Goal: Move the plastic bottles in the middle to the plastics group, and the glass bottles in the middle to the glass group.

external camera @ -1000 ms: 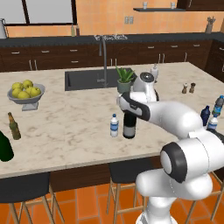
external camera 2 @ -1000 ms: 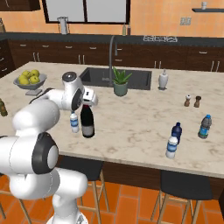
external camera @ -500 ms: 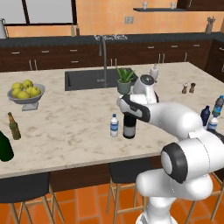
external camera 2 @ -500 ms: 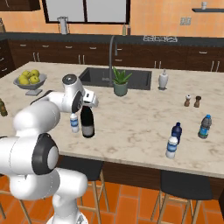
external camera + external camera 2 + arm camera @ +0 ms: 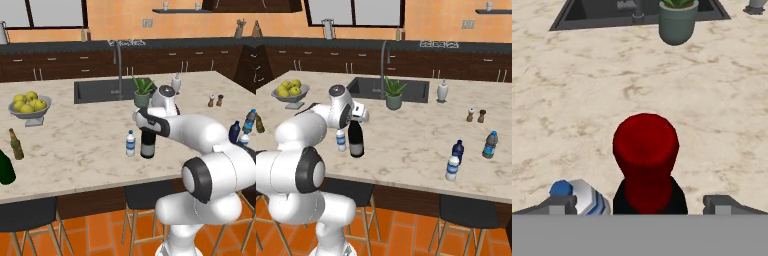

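Marble counter [image 5: 75, 150] runs across the kitchen, with a sink behind. On it stands the tall dark wine bottle [image 5: 147, 145], upright, with a small clear bottle [image 5: 130, 143] just beside it. The hand [image 5: 639, 202] hangs right over the wine bottle's red top [image 5: 645, 150]. Its fingers [image 5: 722, 204] are spread wide on both sides, not touching it, holding nothing.

The marble island counter [image 5: 90, 145] carries a wine bottle [image 5: 147, 145] with a clear bottle [image 5: 130, 144] just beside it, a fruit bowl [image 5: 29, 106], a potted plant [image 5: 394, 95], shakers [image 5: 476, 115], and a built-in sink [image 5: 97, 91].
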